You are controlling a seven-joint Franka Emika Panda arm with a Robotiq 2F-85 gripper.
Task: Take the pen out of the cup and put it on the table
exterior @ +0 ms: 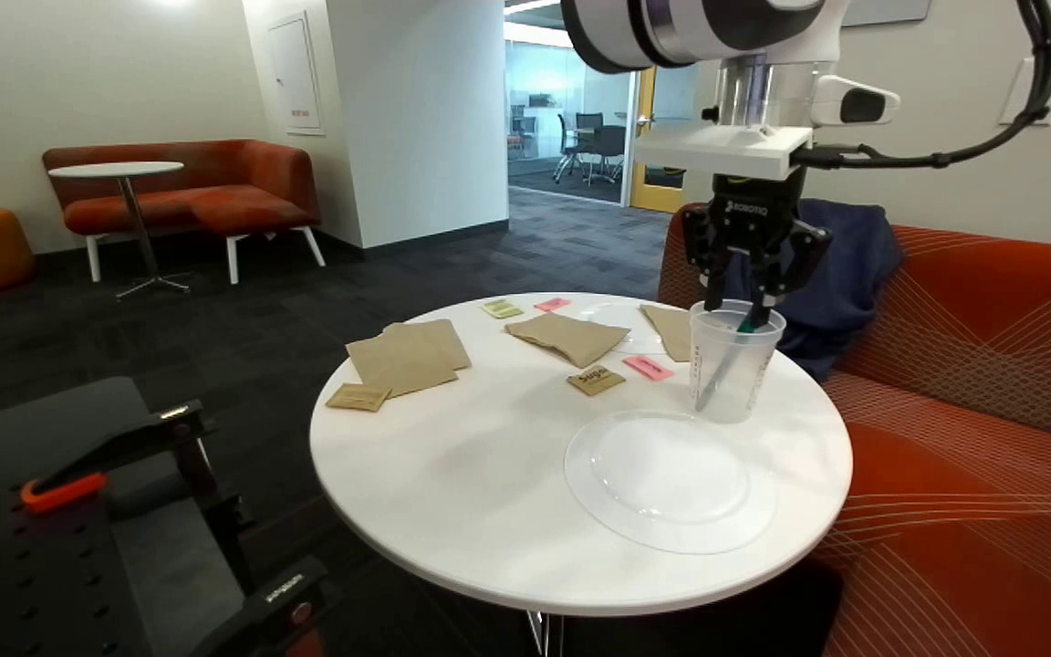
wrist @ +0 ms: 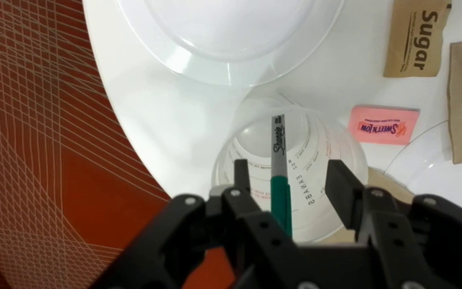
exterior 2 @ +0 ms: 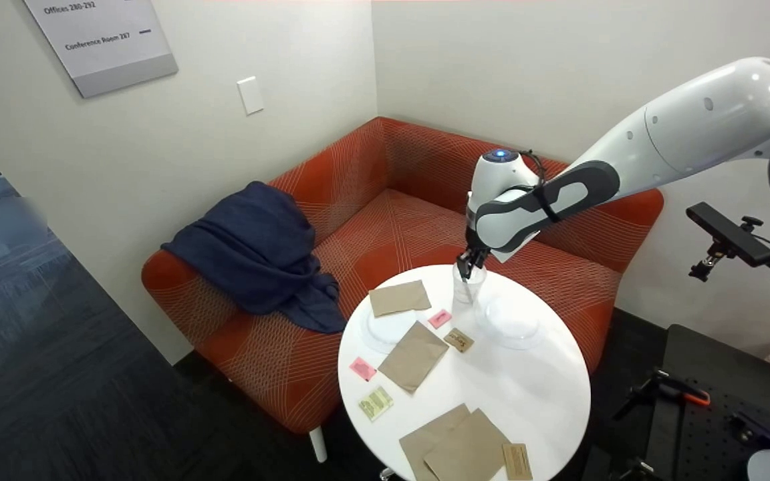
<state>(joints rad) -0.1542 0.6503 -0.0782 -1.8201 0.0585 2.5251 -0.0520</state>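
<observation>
The clear cup (exterior: 756,370) stands upright near the edge of the round white table (exterior: 462,493); it also shows in an exterior view (exterior 2: 460,288) and in the wrist view (wrist: 315,160). The pen (wrist: 279,160), grey with a green cap, leans inside the cup, cap end up at the rim; its grey part shows through the wall (exterior: 717,379). My gripper (exterior: 737,310) points down at the cup's mouth. In the wrist view its fingers (wrist: 288,170) are apart, one on each side of the pen, not touching it. The cap's top end is hidden by the gripper.
A flat clear plate (exterior: 671,484) lies beside the cup, and another (exterior 2: 388,327) lies partly under brown napkins (exterior: 571,336). Sugar packets (exterior: 596,380) and pink packets (exterior: 649,368) lie near the cup. A red sofa (exterior 2: 412,220) with a dark blue cloth (exterior 2: 251,247) borders the table.
</observation>
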